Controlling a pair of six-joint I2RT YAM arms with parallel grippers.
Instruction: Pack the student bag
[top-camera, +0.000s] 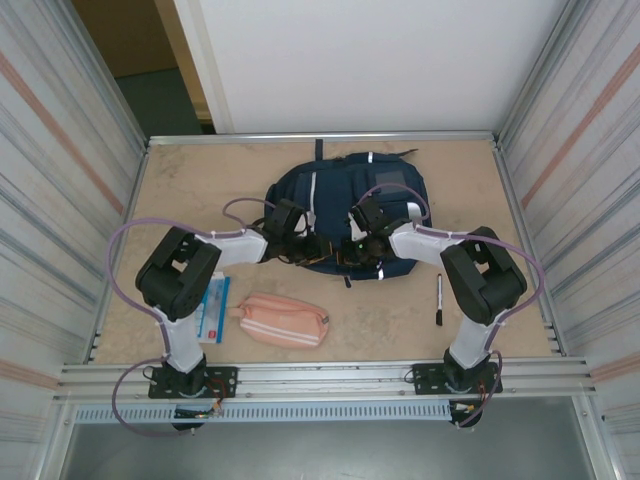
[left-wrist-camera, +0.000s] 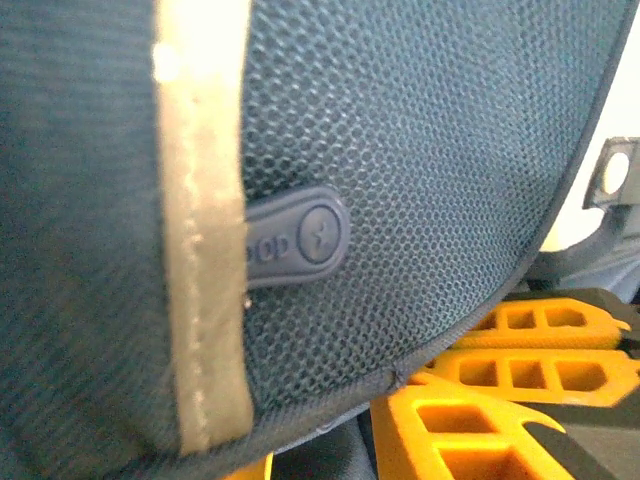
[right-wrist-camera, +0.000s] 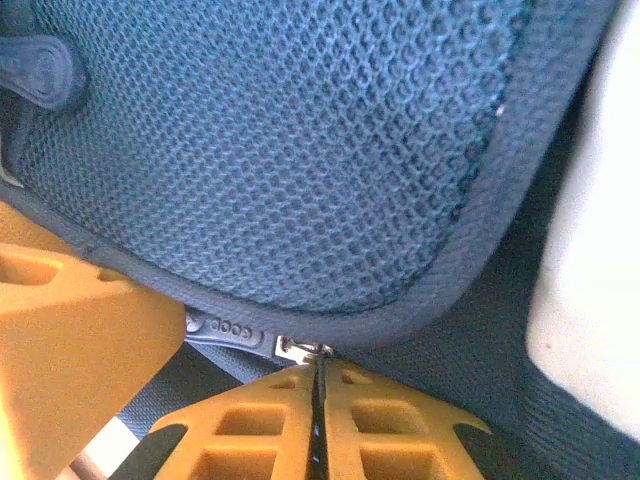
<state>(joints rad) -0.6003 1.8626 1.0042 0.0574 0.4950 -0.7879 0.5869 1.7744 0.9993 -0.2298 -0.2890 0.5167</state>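
Note:
The student bag (top-camera: 340, 190), navy with thin white stripes, lies at the back middle of the table. Both grippers meet at its near edge: my left gripper (top-camera: 315, 247) from the left, my right gripper (top-camera: 350, 250) from the right. In the left wrist view, navy mesh (left-wrist-camera: 420, 180) with a tan stripe and a rubber zipper pull (left-wrist-camera: 300, 235) hangs over my left gripper (left-wrist-camera: 350, 450); its orange fingers stand apart, with the mesh edge covering the tips. In the right wrist view my right gripper (right-wrist-camera: 320, 372) is shut, its tips against the metal zipper slider (right-wrist-camera: 300, 348) under the mesh flap.
A pink pencil pouch (top-camera: 285, 320) lies near the front edge. A blue-and-white packet (top-camera: 213, 308) rests beside the left arm. A black pen (top-camera: 438, 298) lies by the right arm. Pale striped walls enclose the wooden table (top-camera: 180, 190) on both sides.

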